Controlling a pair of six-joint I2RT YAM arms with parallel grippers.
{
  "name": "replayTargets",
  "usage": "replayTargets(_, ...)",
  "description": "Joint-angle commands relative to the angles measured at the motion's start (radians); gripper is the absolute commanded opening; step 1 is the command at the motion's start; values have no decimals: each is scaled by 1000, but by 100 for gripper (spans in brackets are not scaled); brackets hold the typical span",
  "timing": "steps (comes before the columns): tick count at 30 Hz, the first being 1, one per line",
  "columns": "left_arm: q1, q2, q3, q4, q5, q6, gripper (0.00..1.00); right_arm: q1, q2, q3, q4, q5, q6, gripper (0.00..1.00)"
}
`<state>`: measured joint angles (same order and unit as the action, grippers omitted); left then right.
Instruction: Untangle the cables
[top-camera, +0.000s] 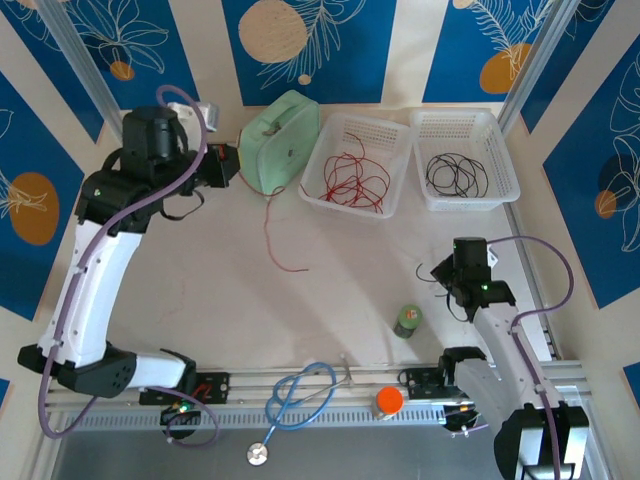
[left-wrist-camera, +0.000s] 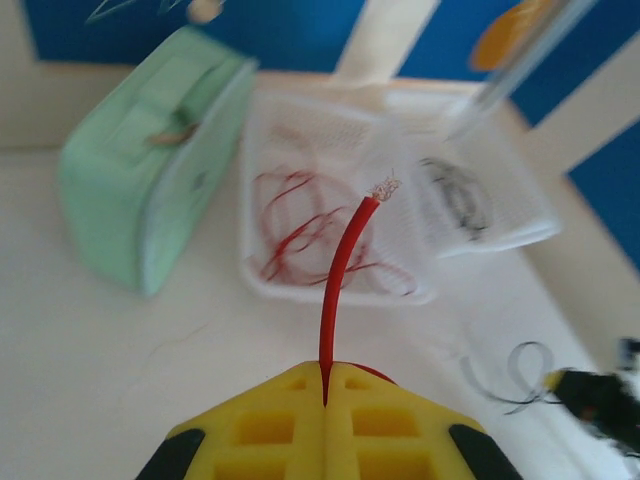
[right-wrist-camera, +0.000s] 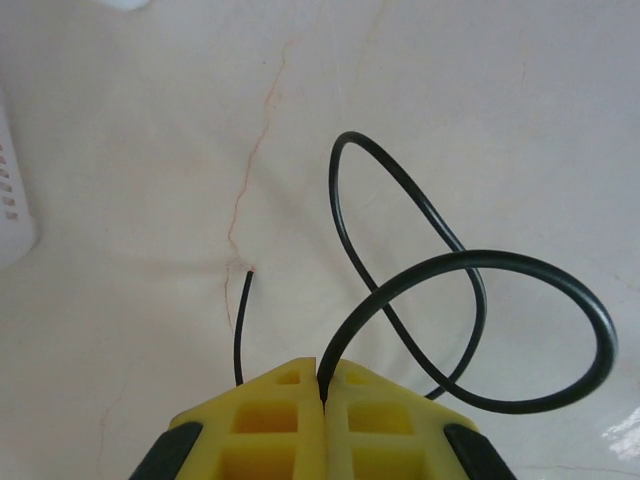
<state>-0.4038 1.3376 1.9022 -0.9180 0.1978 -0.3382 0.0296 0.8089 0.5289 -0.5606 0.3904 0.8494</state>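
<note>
Since the strands presumably must part, left pincer clenches thin red wire near far-left corner of desk; right pincer clenches thin black wire near right edge.

A pale counter carries a mint green case at the far side, standing on edge. Just right of it two white perforated baskets sit side by side, one touching the case, the other at the far right. A small green jar stands nearer. At the near rail lie a blue stethoscope, its metal disc nearest, and an orange-capped object.
</note>
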Motion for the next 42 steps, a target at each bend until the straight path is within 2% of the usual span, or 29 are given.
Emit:
replayTargets(1, -11, 10, 40, 154, 167, -17, 0, 3, -3, -23, 37, -33, 24, 0)
replayTargets(5, -13, 15, 32, 318, 165, -33, 0, 21, 2, -44, 45, -37, 38, 0)
replayTargets(10, -13, 64, -55, 585, 134, -65, 0, 68, 2, -70, 45, -28, 64, 0)
replayTargets(16, -13, 252, -43, 850, 161, -150, 0, 146, -1, -81, 18, 13, 103, 0)
replayTargets(24, -13, 465, 54, 1087, 195, -253, 0, 242, -2, -89, -11, 54, 157, 0)
replayTargets(28, -13, 538, 107, 1156, 211, -289, 0, 265, -2, -97, -21, 59, 171, 0)
replayTargets(34, -25, 621, 197, 1148, 205, -280, 0, 270, -1, -103, -21, 61, 172, 0)
replayTargets(42, -53, 760, 96, 1236, 186, -280, 0, 271, -1, -108, -13, 52, 168, 0)
